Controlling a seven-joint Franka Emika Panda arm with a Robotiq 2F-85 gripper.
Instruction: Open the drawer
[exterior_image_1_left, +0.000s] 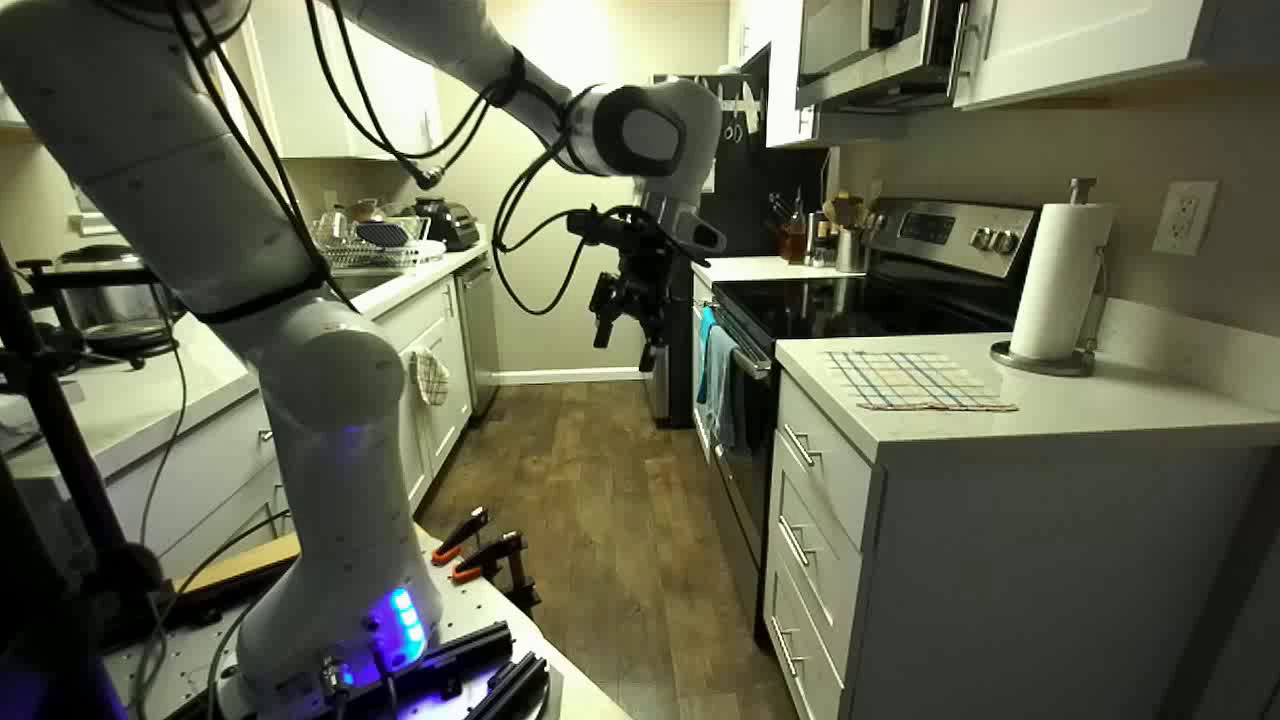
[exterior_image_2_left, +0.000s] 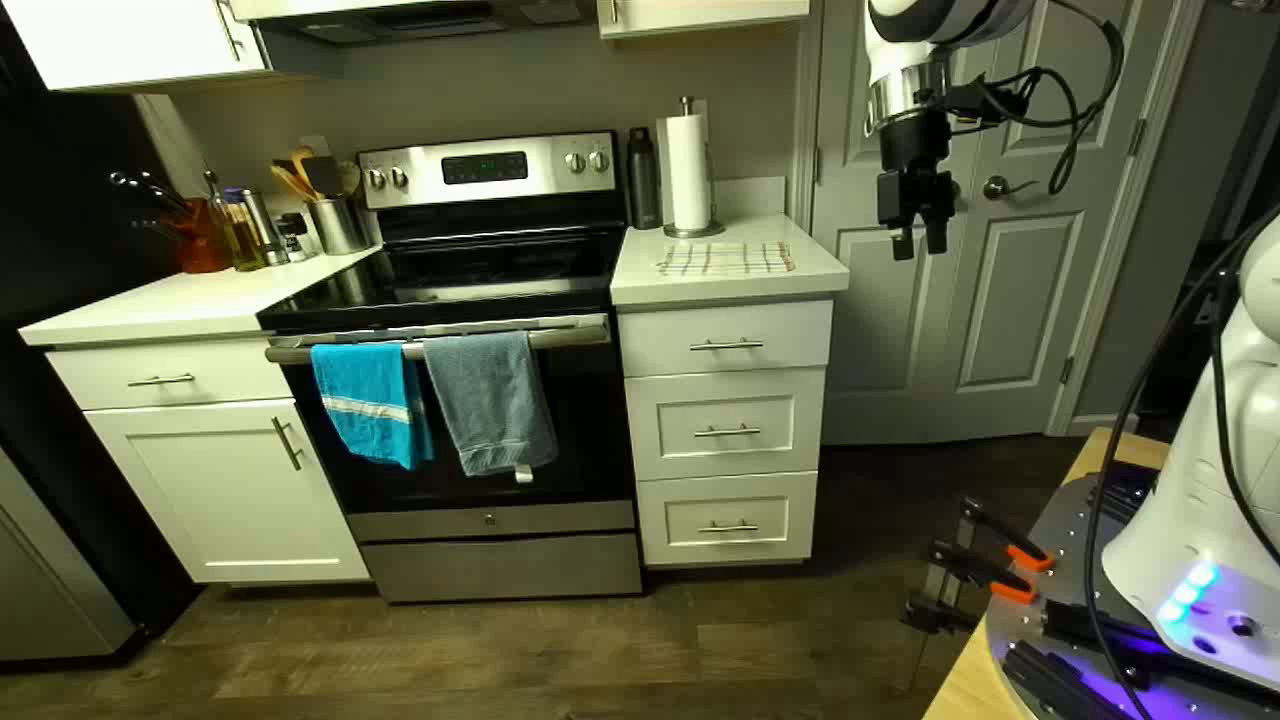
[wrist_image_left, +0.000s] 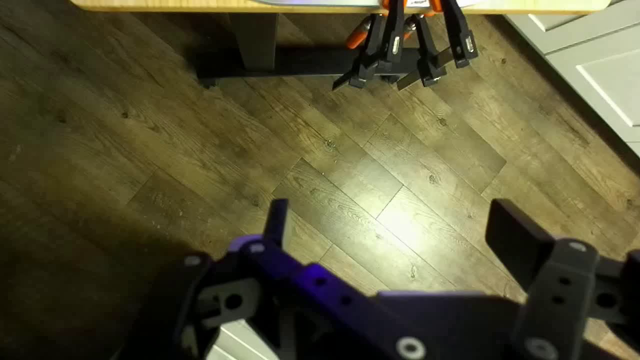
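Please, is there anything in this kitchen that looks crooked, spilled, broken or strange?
Nothing stands out: I see no spill or damage. The cloth lies flat on the counter, the paper roll stands upright, and the blue towel and grey towel hang over the oven handle.

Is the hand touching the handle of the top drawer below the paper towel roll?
Apart. In an exterior view, the hand hangs clear of the handle, a stretch of gray door showing between them.
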